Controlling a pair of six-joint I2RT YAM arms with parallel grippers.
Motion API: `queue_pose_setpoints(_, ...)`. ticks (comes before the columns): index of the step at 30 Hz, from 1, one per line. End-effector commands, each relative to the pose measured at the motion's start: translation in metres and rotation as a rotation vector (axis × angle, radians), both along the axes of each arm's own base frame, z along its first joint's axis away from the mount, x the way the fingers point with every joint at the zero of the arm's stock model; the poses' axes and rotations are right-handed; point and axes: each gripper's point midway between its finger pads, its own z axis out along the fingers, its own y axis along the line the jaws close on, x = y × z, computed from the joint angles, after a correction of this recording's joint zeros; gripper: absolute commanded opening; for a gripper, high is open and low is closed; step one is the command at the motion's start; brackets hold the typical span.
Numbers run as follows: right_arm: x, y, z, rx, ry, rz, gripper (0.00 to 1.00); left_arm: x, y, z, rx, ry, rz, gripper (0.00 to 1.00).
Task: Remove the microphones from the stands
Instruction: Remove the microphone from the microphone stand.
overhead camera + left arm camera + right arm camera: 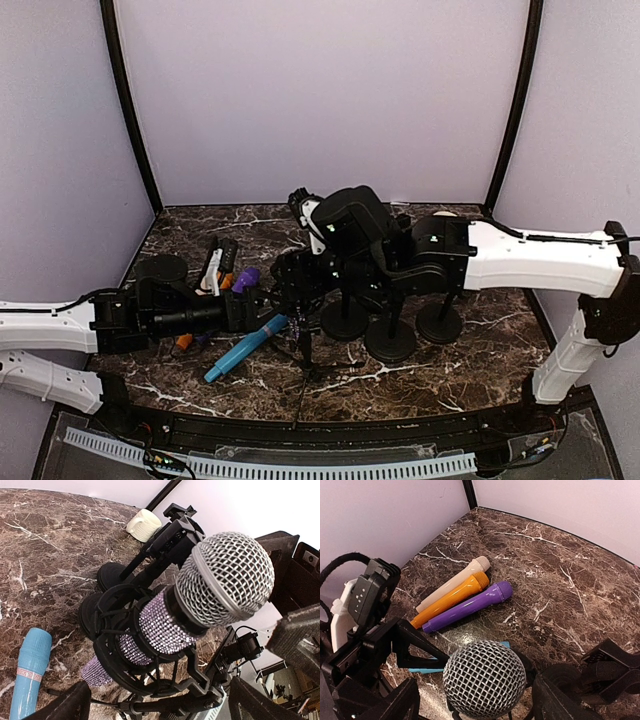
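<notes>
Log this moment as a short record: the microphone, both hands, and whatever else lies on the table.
microphone: silver mesh head, purple rhinestone body, seated in the black shock mount
left hand: open, facing the mount, no contact visible
right hand: open, straddling the microphone, gaps on both sides
loose items: blue microphone; cream microphone, orange microphone and purple microphone lying side by side
task status: microphone not yet removed
</notes>
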Motion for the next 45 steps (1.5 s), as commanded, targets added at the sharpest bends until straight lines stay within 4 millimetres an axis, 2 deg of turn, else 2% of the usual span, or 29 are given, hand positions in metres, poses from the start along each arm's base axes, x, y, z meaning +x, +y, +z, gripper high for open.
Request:
queue_pose_setpoints(1, 0.005, 0.01, 0.011, 0.015, -0.033, 0.012, 0.78, 0.011, 0.003, -0.001, -0.031, 0.016, 0.067, 0.98)
queue_pose_setpoints(6, 0.007, 0.017, 0.002, -0.002, -0.023, 0.021, 0.75, 0.013, 0.002, -0.006, -0.018, 0.024, 0.079, 0.98)
queue_pose_setpoints(11, 0.009, 0.021, -0.006, -0.018, -0.02, 0.014, 0.72, 0.017, -0.003, -0.013, 0.012, 0.028, 0.078, 0.92)
queue_pose_setpoints(17, 0.011, 0.02, -0.008, -0.033, -0.023, 0.003, 0.57, 0.02, -0.008, -0.024, 0.056, 0.044, 0.074, 0.8)
queue_pose_setpoints(28, 0.007, 0.018, 0.023, 0.038, -0.065, 0.03, 0.27, 0.02, -0.006, -0.033, 0.058, 0.072, 0.09, 0.64)
queue_pose_setpoints(37, 0.004, 0.011, 0.06, 0.065, -0.147, 0.072, 0.21, 0.02, -0.006, -0.042, 0.065, 0.103, 0.098, 0.55)
queue_pose_setpoints(45, -0.004, 0.005, 0.086, 0.11, -0.176, 0.117, 0.2, 0.02, -0.004, -0.046, 0.074, 0.116, 0.113, 0.53)
